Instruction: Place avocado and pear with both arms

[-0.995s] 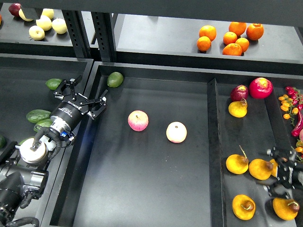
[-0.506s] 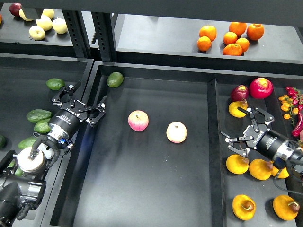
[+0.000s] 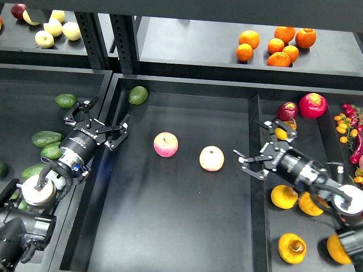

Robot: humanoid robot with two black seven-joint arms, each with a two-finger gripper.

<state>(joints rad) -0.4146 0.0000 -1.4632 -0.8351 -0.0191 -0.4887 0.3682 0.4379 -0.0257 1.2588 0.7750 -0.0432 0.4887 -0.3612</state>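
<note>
Left gripper [image 3: 97, 123]: fingers spread wide, nothing between them. It sits over the dividing wall between the left bin [image 3: 34, 90] and the centre bin [image 3: 187, 226], touching no fruit.

Right gripper [image 3: 262, 141]: fingers also splayed wide apart and empty. It hangs over the wall between the centre bin and the right bin [image 3: 317, 147], one finger reaching up near a yellow fruit [image 3: 279, 132] that the arm partly hides.

Avocado [image 3: 45, 138]: dark green, elongated, lying in the left bin, left of the left arm's wrist and apart from the fingers. More green avocados lie just below it and beside the arm; a rounder one [image 3: 66, 100] sits further up the same bin. A lighter green avocado [image 3: 138, 94] rests in the top-left corner of the centre bin.

Pear [image 3: 284, 196]: orange-yellow, in the right bin, just below the right arm and partly beside it, not in the fingers. Another orange-yellow fruit with a brown stem end [image 3: 292, 247] lies lower in that bin.

Two pink-and-yellow apples [image 3: 165, 144] [image 3: 211, 158] sit in the centre bin between the two grippers, untouched. Oranges [image 3: 276, 44] on the back shelf.
</note>
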